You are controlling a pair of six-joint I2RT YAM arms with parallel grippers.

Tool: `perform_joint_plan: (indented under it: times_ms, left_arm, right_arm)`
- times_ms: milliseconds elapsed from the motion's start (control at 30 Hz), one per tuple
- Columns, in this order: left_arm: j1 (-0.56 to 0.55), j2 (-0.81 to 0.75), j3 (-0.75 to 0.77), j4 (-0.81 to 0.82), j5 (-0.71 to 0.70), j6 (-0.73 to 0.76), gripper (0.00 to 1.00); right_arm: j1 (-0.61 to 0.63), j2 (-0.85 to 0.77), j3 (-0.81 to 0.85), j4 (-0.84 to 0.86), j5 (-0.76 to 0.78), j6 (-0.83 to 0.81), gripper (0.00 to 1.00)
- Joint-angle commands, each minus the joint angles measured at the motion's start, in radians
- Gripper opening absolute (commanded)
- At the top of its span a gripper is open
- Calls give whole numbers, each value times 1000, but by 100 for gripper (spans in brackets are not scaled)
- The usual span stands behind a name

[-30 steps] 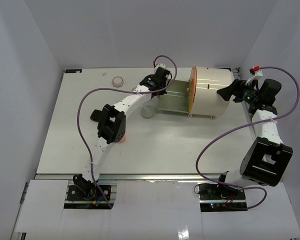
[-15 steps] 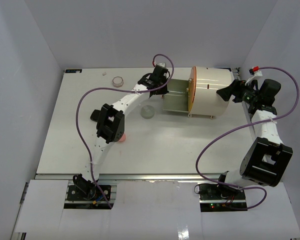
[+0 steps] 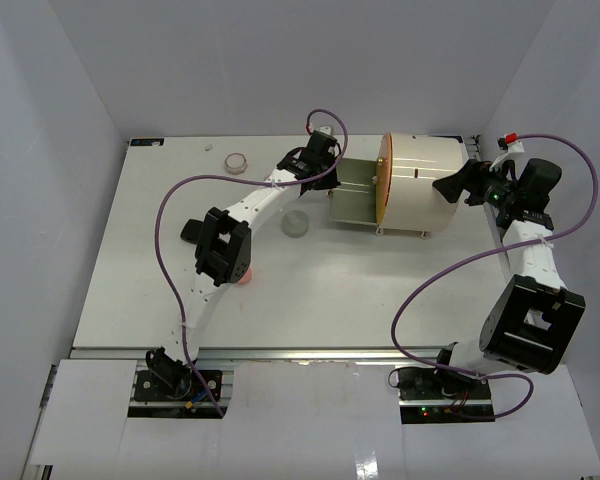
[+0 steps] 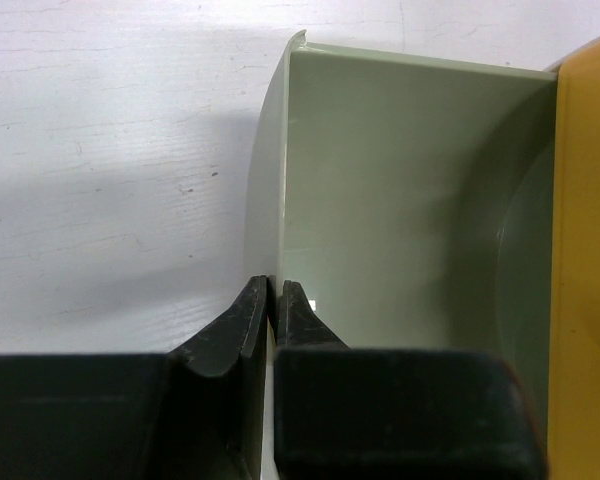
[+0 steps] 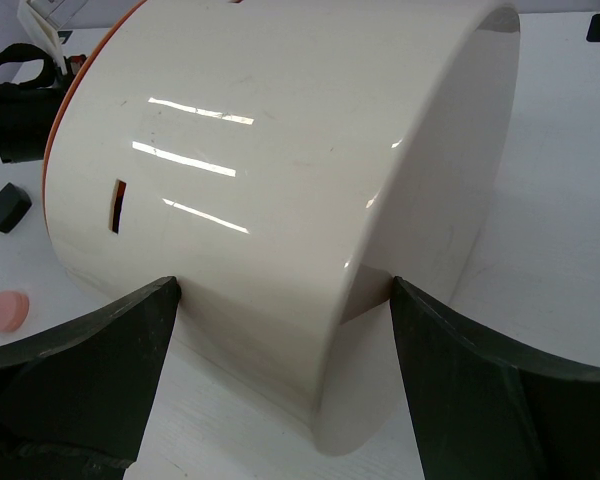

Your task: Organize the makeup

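The cream drum-shaped case (image 3: 420, 185) with an orange front (image 3: 384, 185) stands at the back right. Its grey-green drawer (image 3: 352, 195) is pulled out to the left. My left gripper (image 3: 323, 175) is shut on the drawer's left wall; in the left wrist view (image 4: 273, 287) the thin wall (image 4: 270, 180) runs between the fingertips. The drawer's inside (image 4: 400, 200) shows nothing in it. My right gripper (image 3: 450, 186) is open, its jaws either side of the case's rear (image 5: 280, 180). A small round jar (image 3: 237, 160), a clear jar (image 3: 296, 222) and a pink disc (image 3: 245, 277) lie on the table.
A tiny pale item (image 3: 210, 146) lies near the back edge. The right wrist view shows a pink disc (image 5: 7, 311) and a small black item (image 5: 7, 206) left of the case. The left arm's elbow (image 3: 220, 250) partly covers the pink disc. White walls enclose the table.
My left gripper has shifted slightly to the right, still on the drawer wall. The right arm and the case have not moved.
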Motion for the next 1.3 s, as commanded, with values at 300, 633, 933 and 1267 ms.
perform_joint_plan:
  times_ms: [300,633,933,1267]
  left_arm:
    - [-82,-34,59,101,233,-94,0]
    - [-97,-44,55,113,262,-102,0]
    - [-93,-94,1,117,219,-94,28]
    - [-81,-161,-25,135,202,-70,62]
  right_arm:
    - [33,8,-39,-122,19,-38,90]
    - [25,-6,-22,-140,29,-46,90]
    - [11,-19,0,-166,48,-68,90]
    - [-54,-40,84,-248,53,-128,90]
